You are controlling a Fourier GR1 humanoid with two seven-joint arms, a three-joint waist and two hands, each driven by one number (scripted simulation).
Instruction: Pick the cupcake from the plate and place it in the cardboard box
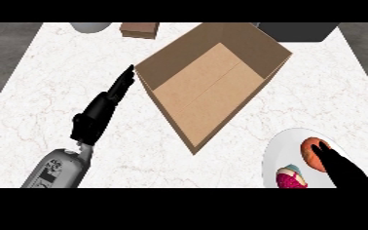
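The right hand is showing at the lower right corner, black and glossy, its fingers lying straight and together over the white plate. Its fingertips are touching or overlapping the near edge of an orange-brown round food item sitting on the plate's upper part; whether they are actually pressing on it cannot be told. They are not curling round anything.

Just left of that hand, at the plate's lower edge, the cupcake is sitting with pink frosting and a pale blue-and-white top, partly cut off by the lower edge of the view. The plate itself is round, smooth and plain white, lying on the desk, whose top is white marble with faint reddish veins.

The left hand is reaching up from the lower left on a grey forearm, its fingers stretched out straight and pressed together, holding nothing, the tips lying just beside the left corner of the cardboard box.

The box is open, brown, rectangular and set at an angle in the middle of the desk, with upright matte walls and a lighter flat floor; nothing is lying inside it.

Along the far edge are showing a grey rounded object, a small brown block and a dark grey boxy object.
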